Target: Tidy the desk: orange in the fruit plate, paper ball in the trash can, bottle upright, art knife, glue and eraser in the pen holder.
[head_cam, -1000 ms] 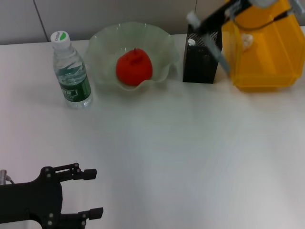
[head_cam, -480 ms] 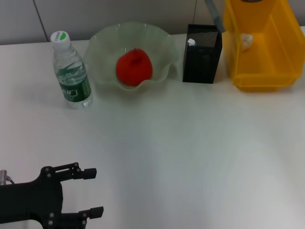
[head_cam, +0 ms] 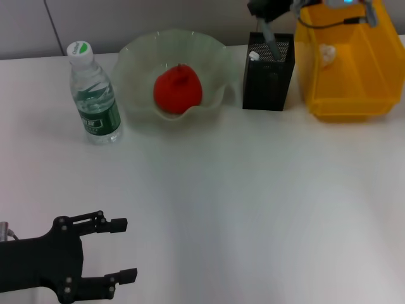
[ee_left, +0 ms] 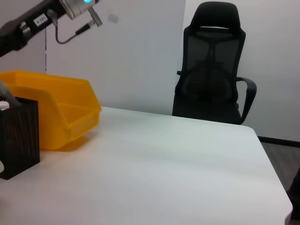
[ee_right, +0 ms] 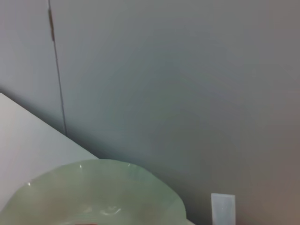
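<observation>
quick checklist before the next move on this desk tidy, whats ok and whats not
1. Red-orange bumpy orange in the pale-green ruffled glass fruit plate: ok.
2. Clear plastic bottle with green label upright at the plate's left: ok.
3. Small crumpled white paper ball inside the bright yellow plastic trash can: ok.
4. Right gripper above the black mesh pen holder, a grey stick-like item reaching from it into the holder: item's identity and grip cannot tell.
5. Eraser, glue and knife all in the holder: cannot tell, only a white tip shows inside.
6. Left gripper parked low at the near left, jaws open, holding nothing: ok.
</observation>
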Controlling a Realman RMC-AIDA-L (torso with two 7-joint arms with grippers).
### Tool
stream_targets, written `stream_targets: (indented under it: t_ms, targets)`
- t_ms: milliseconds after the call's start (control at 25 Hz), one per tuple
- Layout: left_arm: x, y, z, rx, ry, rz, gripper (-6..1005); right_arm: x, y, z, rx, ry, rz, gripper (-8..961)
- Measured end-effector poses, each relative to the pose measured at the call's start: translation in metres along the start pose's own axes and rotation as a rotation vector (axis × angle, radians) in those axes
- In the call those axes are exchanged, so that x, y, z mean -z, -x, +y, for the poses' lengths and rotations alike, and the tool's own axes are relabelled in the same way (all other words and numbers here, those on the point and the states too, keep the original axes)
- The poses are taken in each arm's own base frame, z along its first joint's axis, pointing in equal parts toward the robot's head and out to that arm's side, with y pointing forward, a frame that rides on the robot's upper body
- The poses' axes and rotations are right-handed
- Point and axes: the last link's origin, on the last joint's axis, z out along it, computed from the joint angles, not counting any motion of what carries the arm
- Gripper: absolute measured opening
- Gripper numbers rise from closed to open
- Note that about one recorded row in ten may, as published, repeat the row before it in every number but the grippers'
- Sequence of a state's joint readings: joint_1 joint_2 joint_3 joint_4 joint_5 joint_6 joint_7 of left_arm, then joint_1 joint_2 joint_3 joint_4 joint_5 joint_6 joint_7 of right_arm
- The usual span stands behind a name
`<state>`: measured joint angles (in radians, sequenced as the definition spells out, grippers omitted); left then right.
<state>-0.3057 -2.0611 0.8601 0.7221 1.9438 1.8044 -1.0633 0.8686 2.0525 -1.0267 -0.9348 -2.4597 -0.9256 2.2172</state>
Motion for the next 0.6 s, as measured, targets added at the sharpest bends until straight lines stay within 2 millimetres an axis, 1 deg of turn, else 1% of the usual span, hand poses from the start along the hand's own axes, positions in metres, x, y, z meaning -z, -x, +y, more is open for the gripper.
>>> stream_targets:
  t_ms: [160, 200, 240, 400, 600]
  targets:
    - [-0.001, 0.001, -0.001, 0.003, -0.003, -0.001, 783, -0.002, -0.008, 0.001, -0.001, -0.004, -0.022, 140]
    - [-0.001, 0.001, -0.001, 0.003, -0.003, -0.001, 783, -0.004, -0.013, 0.001, -0.014, -0.001, -0.015, 140]
    - [-0.001, 0.001, -0.001, 0.003, -0.003, -0.001, 783, -0.004, -0.013, 0.001, -0.014, -0.001, -0.015, 140]
    - [-0.001, 0.000, -0.001, 0.006, -0.003, 0.000, 782, -0.006, -0.024, 0.001, -0.033, -0.004, 0.000, 140]
    - [-0.001, 0.001, -0.001, 0.010, -0.003, 0.000, 782, -0.005, -0.027, 0.001, -0.041, -0.004, 0.001, 208]
